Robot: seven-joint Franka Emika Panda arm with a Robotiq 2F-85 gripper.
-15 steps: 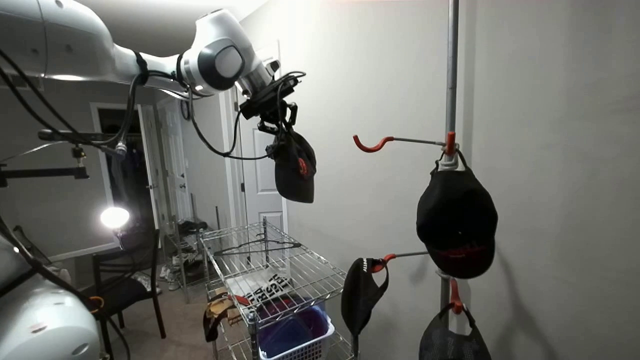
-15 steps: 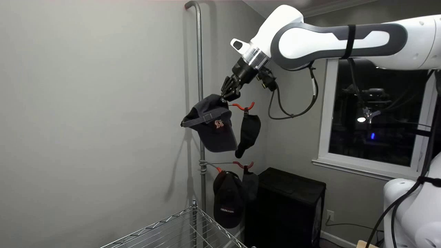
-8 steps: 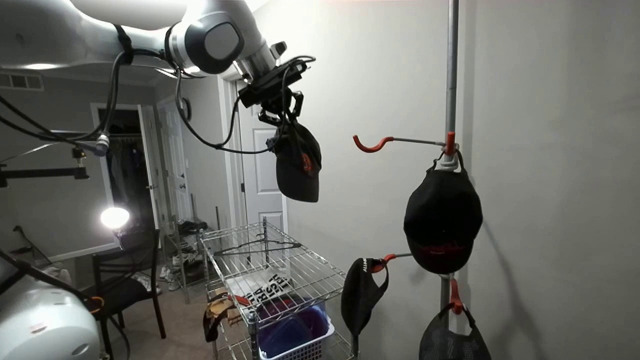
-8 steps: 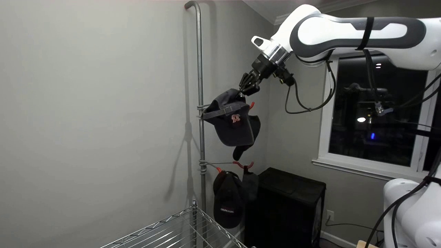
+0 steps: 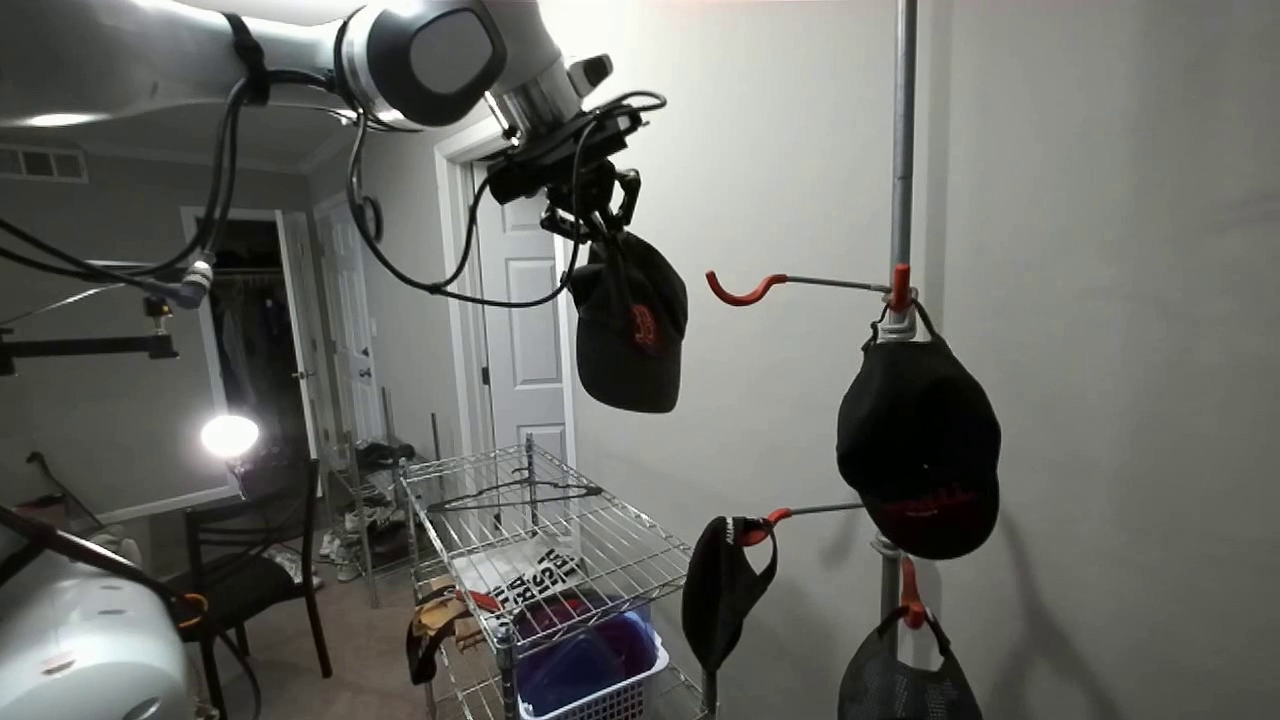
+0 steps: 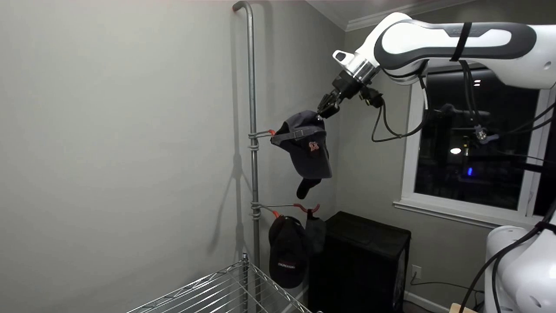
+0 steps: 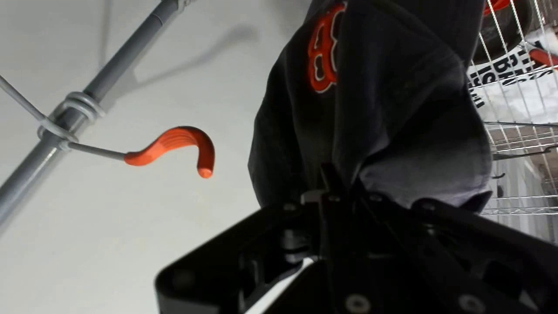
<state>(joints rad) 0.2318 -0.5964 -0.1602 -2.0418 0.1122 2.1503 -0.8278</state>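
Note:
My gripper (image 5: 605, 232) is shut on a dark cap (image 5: 632, 325) and holds it in the air, brim down. The cap has a red emblem and shows also in an exterior view (image 6: 306, 150), where its back strap is seen. In the wrist view my fingers (image 7: 346, 185) pinch the folded cloth of the cap (image 7: 405, 87); the fingertips are partly hidden in dark cloth. A bare red-tipped hook (image 5: 745, 290) is to the right of the cap, apart from it; it shows in the wrist view (image 7: 181, 139) and is partly behind the cap in an exterior view (image 6: 272, 132).
A metal pole (image 5: 904, 150) carries the hooks. A black cap (image 5: 918, 450) hangs beside the bare hook. Lower hooks hold a dark cap (image 5: 725, 590) and a mesh-backed cap (image 5: 910, 680). A wire shelf (image 5: 590, 520) with a basket (image 5: 600, 690) stands below. A black box (image 6: 360, 261) stands behind.
The gripper and held cap have moved right in both exterior views and look larger in one, smaller in the other. The hanging black cap has swung left and back right.

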